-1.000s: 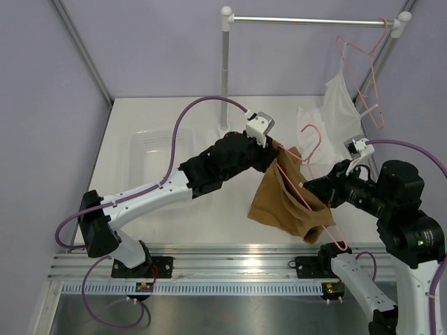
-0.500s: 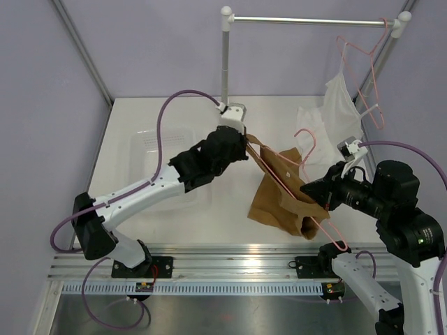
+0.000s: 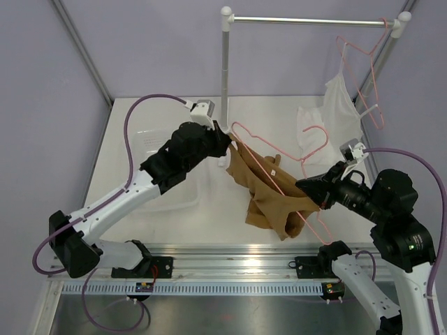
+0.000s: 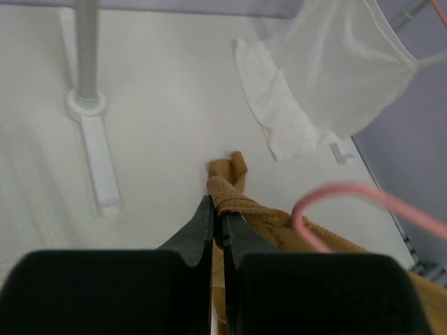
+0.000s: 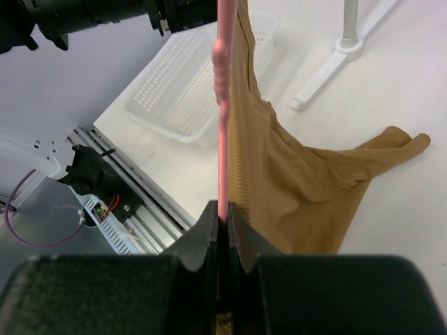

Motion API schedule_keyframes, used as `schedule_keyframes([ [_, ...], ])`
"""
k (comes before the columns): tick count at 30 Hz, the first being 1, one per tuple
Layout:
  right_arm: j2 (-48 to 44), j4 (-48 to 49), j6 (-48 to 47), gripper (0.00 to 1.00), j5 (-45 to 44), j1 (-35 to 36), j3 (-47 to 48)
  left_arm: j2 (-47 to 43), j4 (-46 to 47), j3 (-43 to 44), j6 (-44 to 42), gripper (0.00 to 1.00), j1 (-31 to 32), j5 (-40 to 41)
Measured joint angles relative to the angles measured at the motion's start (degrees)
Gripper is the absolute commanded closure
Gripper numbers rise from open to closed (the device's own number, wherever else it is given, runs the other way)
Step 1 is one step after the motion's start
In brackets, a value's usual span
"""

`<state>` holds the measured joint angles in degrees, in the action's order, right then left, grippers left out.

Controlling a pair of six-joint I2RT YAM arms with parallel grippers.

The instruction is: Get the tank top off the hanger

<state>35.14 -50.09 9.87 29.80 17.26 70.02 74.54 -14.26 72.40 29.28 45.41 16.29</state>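
Observation:
The tan-brown tank top [image 3: 269, 195] hangs stretched between my two grippers above the table, still draped over the pink hanger [image 3: 276, 155]. My left gripper [image 3: 225, 142] is shut on a bunched strap of the tank top [image 4: 227, 190], at its upper left end. My right gripper [image 3: 309, 190] is shut on the hanger's wire [image 5: 222, 105], with the tank top [image 5: 300, 188] hanging beside it. The hanger's hook [image 4: 363, 202] curves up toward the white garment.
A clear plastic basket [image 3: 164, 157] sits on the table under my left arm. A garment rack's pole [image 3: 225, 70] stands behind, its bar holding a second pink hanger [image 3: 367, 70] with a white sheer garment [image 3: 335, 112]. The rack's foot [image 4: 94, 150] lies ahead of the left gripper.
My left gripper has pulled the tank top's strap to the left, stretching the fabric along the hanger. My right gripper has shifted the hanger slightly left.

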Motion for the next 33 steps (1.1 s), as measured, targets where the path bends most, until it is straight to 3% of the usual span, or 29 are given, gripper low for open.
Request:
schedule_keyframes([
  [5,-6.4,14.2,6.8,1.0,-0.4,0.0,-8.5,-1.2,6.7,-7.9,-1.7,1.0,3.2,-12.6],
  [11,-10.3,35.7,13.8,1.0,-6.3,0.0,-15.2,-1.2,11.1,-11.9,-5.8,1.0,15.8,-16.9],
  [14,-9.2,43.0,15.0,1.0,-12.8,0.0,-15.3,-1.1,13.3,-16.5,-5.4,1.0,17.3,-17.2],
  [18,-6.7,47.1,15.0,1.0,-19.8,0.1,-14.2,-0.4,13.2,-22.0,-4.1,1.0,17.3,-15.3],
  [22,-1.6,42.7,13.4,1.0,-22.8,0.1,-8.1,0.0,10.0,-23.3,-3.3,0.98,17.3,-10.6],
  [24,1.7,37.6,12.5,1.0,-24.0,0.1,-3.0,0.0,8.9,-23.2,-3.3,0.9,17.3,-8.5],
  [27,5.7,29.3,11.1,1.0,-26.3,0.1,3.8,0.0,6.1,-23.0,-3.4,0.68,17.3,-6.3],
  [28,6.9,26.3,10.6,1.0,-27.2,0.1,5.6,0.0,5.5,-22.9,-3.4,0.51,17.4,-5.7],
  [29,7.8,24.4,10.3,1.0,-27.7,0.1,6.9,-0.2,4.9,-22.8,-3.7,0.42,17.5,-5.3],
  [31,10.4,19.2,9.2,1.0,-28.8,0.1,9.8,-0.7,3.3,-22.6,-3.6,0.34,17.7,-4.5],
  [33,13.4,15.2,8.3,1.0,-29.9,0.1,11.9,-1.9,1.4,-22.2,-3.5,0.14,17.9,-3.5],
])
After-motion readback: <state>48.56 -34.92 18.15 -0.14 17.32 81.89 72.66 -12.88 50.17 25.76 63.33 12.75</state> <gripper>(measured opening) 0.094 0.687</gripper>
